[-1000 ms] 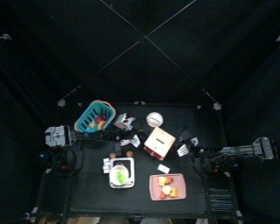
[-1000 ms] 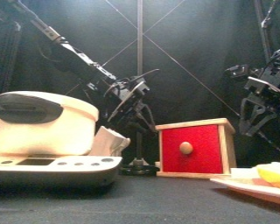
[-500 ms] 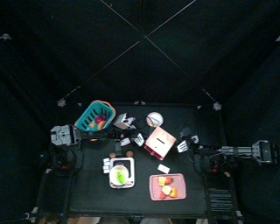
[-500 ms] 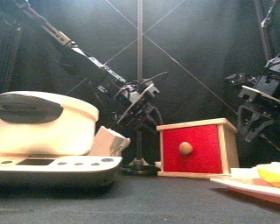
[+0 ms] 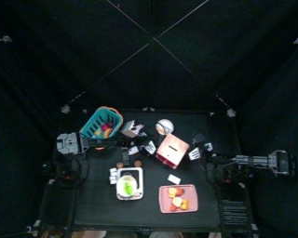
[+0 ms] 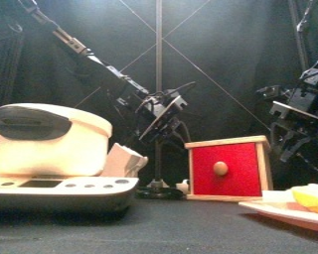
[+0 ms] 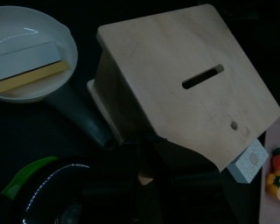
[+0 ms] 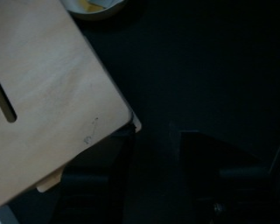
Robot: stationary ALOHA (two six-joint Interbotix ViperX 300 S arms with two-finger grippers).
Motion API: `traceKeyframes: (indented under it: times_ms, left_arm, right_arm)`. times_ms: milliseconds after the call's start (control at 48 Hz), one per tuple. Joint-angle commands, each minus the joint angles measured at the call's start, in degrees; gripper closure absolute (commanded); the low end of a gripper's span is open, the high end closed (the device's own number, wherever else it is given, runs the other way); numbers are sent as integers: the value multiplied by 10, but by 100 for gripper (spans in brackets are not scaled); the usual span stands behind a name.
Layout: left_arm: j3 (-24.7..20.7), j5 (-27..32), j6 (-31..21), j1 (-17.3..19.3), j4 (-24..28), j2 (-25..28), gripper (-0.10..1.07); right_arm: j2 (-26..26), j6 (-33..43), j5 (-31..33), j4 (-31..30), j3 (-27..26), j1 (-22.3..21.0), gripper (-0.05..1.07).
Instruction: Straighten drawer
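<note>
The drawer (image 5: 173, 149) is a small box with a pale wooden top and a red face with a round knob (image 6: 230, 169). It stands turned askew mid-table. My left gripper (image 5: 148, 146) is at its left side, open, with the slotted wooden top (image 7: 184, 79) close in front of it. My right gripper (image 5: 197, 149) is open just off the drawer's right side, near its corner (image 8: 43, 114). In the front view the left gripper (image 6: 166, 124) hangs behind the drawer's left and the right gripper (image 6: 292, 141) behind its right.
A teal basket (image 5: 104, 124) stands at the back left and a round white object (image 5: 166, 125) behind the drawer. A pink tray (image 5: 178, 198) with orange pieces lies at the front. A white appliance (image 6: 49, 149) fills the front left. A white bowl (image 7: 25, 52) holds a block.
The drawer has slid a little to the right and turned. My left gripper has followed it rightward. The right gripper has stayed near the drawer's right side.
</note>
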Motion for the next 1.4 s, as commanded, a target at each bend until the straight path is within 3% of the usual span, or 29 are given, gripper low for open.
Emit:
traceKeyframes:
  times_ms: [0,292,771,1083,1375]
  left_arm:
    - [-35,-4,1,-19,-1,-11,41]
    - [-42,-4,1,-33,-1,-7,41]
    - [-35,-4,0,-18,0,-21,41]
    - [13,-9,1,-18,1,-76,41]
    - [39,-20,2,-21,1,-90,41]
  right_arm:
    - [-3,0,-4,-4,-11,-8,25]
    - [-3,1,-4,-4,-9,-11,25]
    - [-9,0,0,0,-6,-11,25]
    - [-28,-1,3,-2,-4,-8,25]
    - [-32,1,3,0,-3,-7,25]
